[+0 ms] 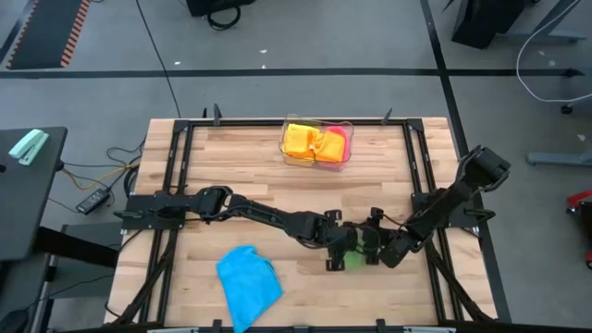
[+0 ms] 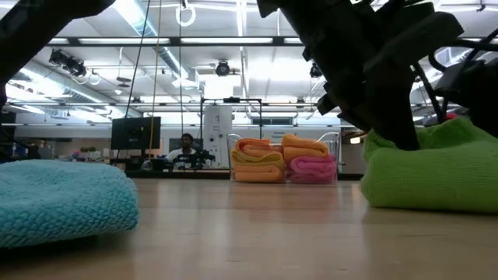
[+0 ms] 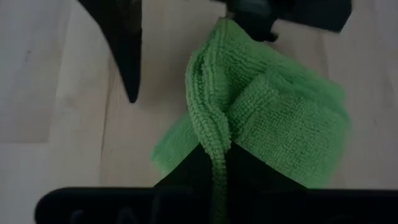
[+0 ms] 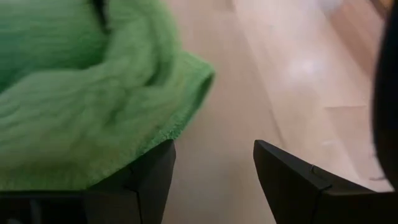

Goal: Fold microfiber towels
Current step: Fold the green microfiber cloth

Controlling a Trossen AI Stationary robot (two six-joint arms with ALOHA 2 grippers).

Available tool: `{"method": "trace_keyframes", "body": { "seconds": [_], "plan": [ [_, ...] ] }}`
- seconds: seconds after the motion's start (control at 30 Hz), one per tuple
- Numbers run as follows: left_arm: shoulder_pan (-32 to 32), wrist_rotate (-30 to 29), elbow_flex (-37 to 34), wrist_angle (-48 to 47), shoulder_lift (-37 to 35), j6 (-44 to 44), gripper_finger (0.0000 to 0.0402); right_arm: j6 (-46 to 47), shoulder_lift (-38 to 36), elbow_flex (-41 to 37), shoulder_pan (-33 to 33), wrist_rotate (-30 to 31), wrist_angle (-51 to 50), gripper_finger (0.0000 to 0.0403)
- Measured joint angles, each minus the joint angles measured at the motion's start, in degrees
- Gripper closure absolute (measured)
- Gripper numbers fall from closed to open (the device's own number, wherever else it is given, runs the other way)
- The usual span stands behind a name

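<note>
A green towel [image 1: 355, 260] lies bunched on the wooden table [image 1: 240, 194] right of the middle, toward the near edge; it also shows in the low view [image 2: 436, 175]. My left gripper [image 3: 217, 180] reaches in from the left and is shut on a raised fold of it. My right gripper [image 4: 214, 180] comes from the right, open, at the towel's other side. A blue towel [image 1: 248, 280] lies crumpled at the near left, resting flat on the wood. My left gripper pinches a raised fold [image 3: 216, 149] of the green towel between its two fingers, several layers thick, fingers low over the table. The rest of the towel lies bunched on the wood beyond the fingers. My right gripper is open. One finger [image 4: 149, 177] lies against the towel's edge [image 4: 180, 106]. The other finger [image 4: 292, 180] stands over bare wood, clear of the cloth.
A clear tray [image 1: 317, 143] at the far middle holds folded yellow, orange and pink towels. Black frame rails [image 1: 176, 176] run along the table's left and right sides. Bare wood lies between the tray and the arms.
</note>
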Motion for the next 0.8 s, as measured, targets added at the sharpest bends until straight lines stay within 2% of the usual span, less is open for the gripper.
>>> {"method": "trace_keyframes", "body": {
  "seconds": [0.27,0.4,0.6,0.8],
  "plan": [
    [0.51,-0.13,-0.04,1.1,0.73,0.96,0.0362,-0.34,-0.9,-0.09,2.18,-1.44,-0.25,0.017],
    [0.43,-0.13,0.0,3.53,2.13,1.77,0.0348,-0.31,-0.9,-0.09,3.18,-1.44,-0.27,0.017],
    [0.13,-1.12,-0.19,4.6,2.8,4.5,0.03,-0.6,-0.92,0.02,3.29,-1.61,-0.57,0.017],
    [-0.5,-2.03,-0.19,5.13,2.8,5.55,0.0211,-0.2,-0.92,0.03,3.29,-1.64,-0.69,0.017]
  ]
}}
